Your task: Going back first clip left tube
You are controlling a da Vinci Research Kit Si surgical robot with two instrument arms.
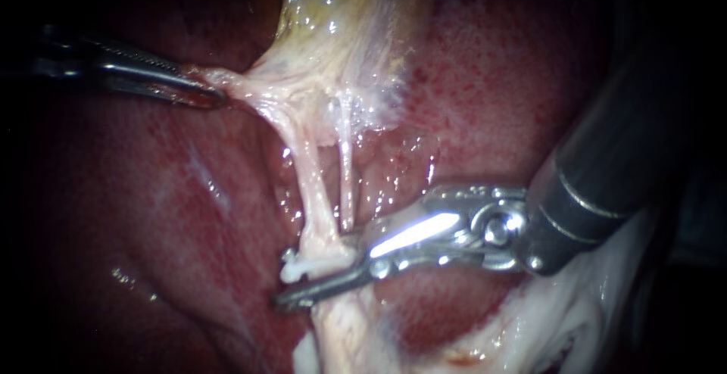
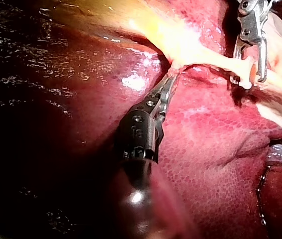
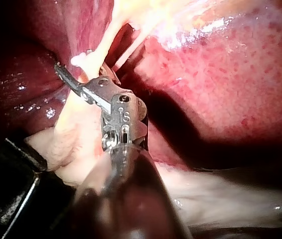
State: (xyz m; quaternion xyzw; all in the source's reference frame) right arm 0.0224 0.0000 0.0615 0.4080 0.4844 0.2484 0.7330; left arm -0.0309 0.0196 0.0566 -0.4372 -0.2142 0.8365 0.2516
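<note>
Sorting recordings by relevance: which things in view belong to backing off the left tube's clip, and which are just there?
In the job: right instrument, left tube, white clip on it, left instrument holding the gallbladder.
Just there: right tube, liver.

1. Left instrument (image 1: 206, 92): the shaft enters from the left, almost level, and its 2 slender jaws are clamped from both sides on a fold of pale tissue (image 1: 250, 100).
2. Right instrument (image 1: 322, 277): the dark shaft descends from the upper right, and the metal wrist is angled so the jaws point left and slightly downward.
3. Right instrument, jaws: parted, showing in the left wrist view as 2 separate prongs with a gap between them.
</note>
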